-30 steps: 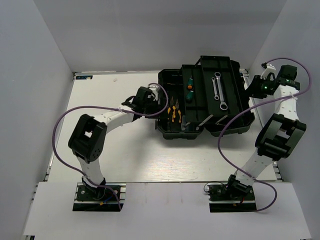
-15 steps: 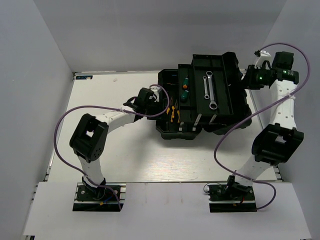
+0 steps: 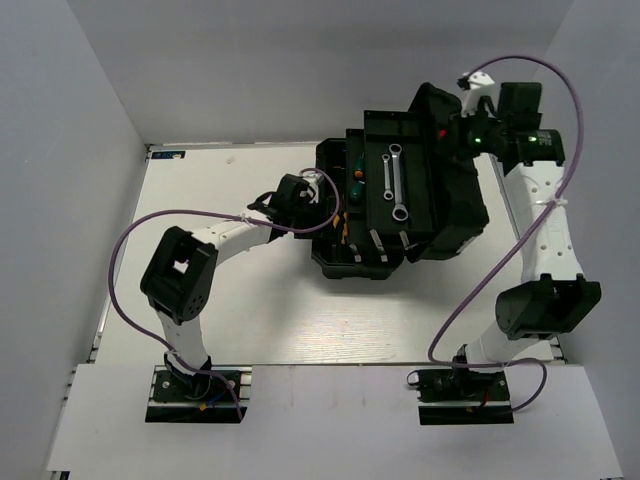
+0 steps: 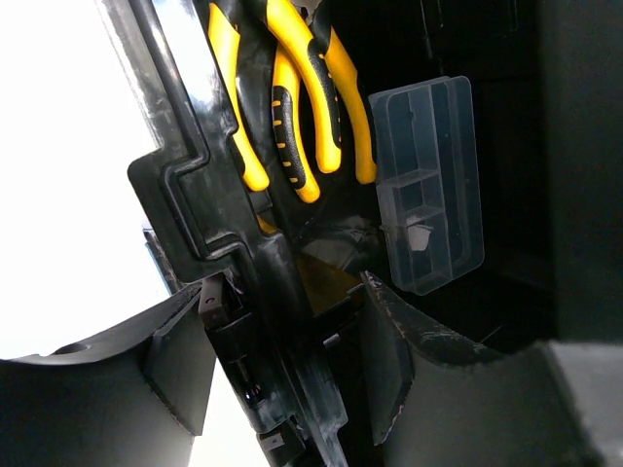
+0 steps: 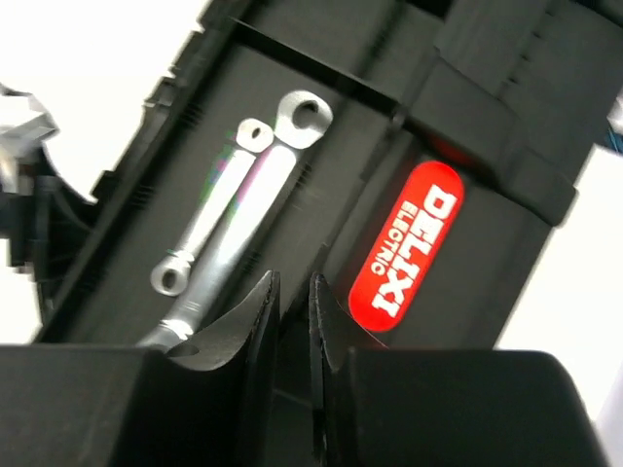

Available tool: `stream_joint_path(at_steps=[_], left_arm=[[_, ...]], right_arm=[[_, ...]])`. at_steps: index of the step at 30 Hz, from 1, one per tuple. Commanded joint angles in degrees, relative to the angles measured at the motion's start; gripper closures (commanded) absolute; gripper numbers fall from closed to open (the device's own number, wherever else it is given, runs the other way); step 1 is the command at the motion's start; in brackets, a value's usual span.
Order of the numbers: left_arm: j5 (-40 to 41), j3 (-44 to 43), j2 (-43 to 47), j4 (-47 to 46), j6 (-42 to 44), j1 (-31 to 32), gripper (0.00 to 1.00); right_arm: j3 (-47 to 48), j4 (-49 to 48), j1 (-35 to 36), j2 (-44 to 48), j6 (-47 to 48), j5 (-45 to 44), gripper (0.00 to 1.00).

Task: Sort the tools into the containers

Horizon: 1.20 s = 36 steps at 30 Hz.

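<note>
**Top view.** We see the toolbox [image 3: 335, 255] at centre-right of the desk [image 3: 230, 190], its lid [image 3: 455, 205] tilted up over the open base. Two wrenches [image 3: 394, 182] lie in the upper fold-out tray. The screwdrivers [image 3: 357, 178] show at the tray's left edge, and the pliers [image 3: 343, 222] sit in the base, lower left of it. The left hand [image 3: 320, 207] is at the box's left wall, and the right hand [image 3: 455, 128] is at the lid's upper edge.

**Left wrist view.** The left hand [image 4: 287, 311] straddles the wall with a finger on either side, and we judge it clenched on the toolbox. The pliers lie at top centre, with a clear box [image 4: 428, 185] to their right.

**Right wrist view.** The right hand [image 5: 292, 302] has its fingers nearly together at bottom centre. We cannot tell whether they pinch the lid. A red label [image 5: 414, 243] lies right of the wrenches.

**Step in hand, as we judge it.** The lid is being swung shut. To do this well, the left hand should pin the base firmly. The right hand should guide the lid slowly along its hinge arc, smoothly enough that the wrenches do not slide out of the tray.
</note>
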<state>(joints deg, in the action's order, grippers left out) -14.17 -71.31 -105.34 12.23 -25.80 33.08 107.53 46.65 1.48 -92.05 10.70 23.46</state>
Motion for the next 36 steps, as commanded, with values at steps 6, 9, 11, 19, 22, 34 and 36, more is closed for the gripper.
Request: stream_joint_path(at_steps=[6,9,11,19,22,34,36], left_arm=[[-2.17,-3.31,-1.18,-2.39,1.28,1.02,0.40],[-2.17,-3.83,-1.71,-1.86,1.28,1.55,0.40],[-2.17,-4.53,-1.71,-1.34,1.28,1.55,0.40],[0.11,-7.08,-1.10,1.48,1.90,1.03,0.40],[0.64,-7.09,-0.39,2.01,1.90,0.50,0.40],[4.42,-12.97,7.77,7.72,2.42,0.49,0.33],[5.21,-13.51,9.96,8.33,2.42,0.49,0.28]], right_arm=[[-0.03,2.04,18.29,-1.28,1.16,3.34,1.00],[0.66,2.39,21.46,-3.04,1.78,2.55,1.00],[1.11,2.39,23.30,-3.92,1.69,1.94,1.00],[2.43,3.09,25.33,-1.73,2.05,0.88,0.55],[1.29,2.40,25.16,1.16,1.61,-1.04,0.55],[-8.03,-1.48,24.72,10.04,2.75,-7.99,0.52],[-9.44,-2.09,24.46,11.01,3.01,-8.52,0.52]])
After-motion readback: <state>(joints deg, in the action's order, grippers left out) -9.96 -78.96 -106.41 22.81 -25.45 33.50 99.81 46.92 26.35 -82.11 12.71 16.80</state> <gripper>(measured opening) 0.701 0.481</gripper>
